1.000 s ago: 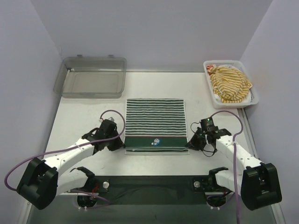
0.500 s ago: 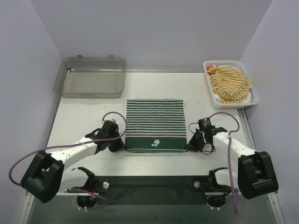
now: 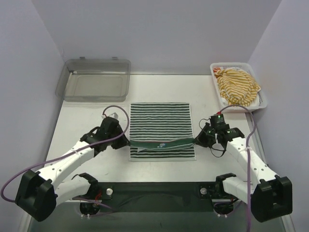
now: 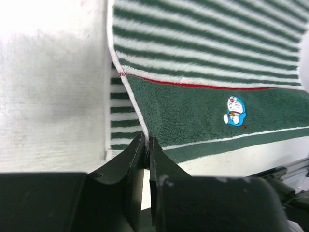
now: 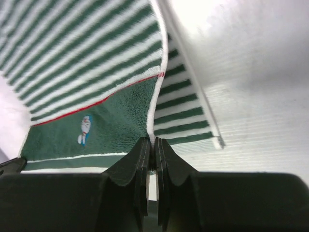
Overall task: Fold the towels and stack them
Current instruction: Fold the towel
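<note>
The green striped towel lies mid-way across the table, soft limp terry, its solid green near hem held up by left gripper and right gripper, each clenched on a corner; bites look thin, so uneven travel could slip one and skew the fold.

My overhead view is evenly, softly lit, with faint shadows under my arms. In my left wrist view the table blows out white at upper left; in the right wrist view, upper right. The stripes of the towel blur toward the top edges.
</note>
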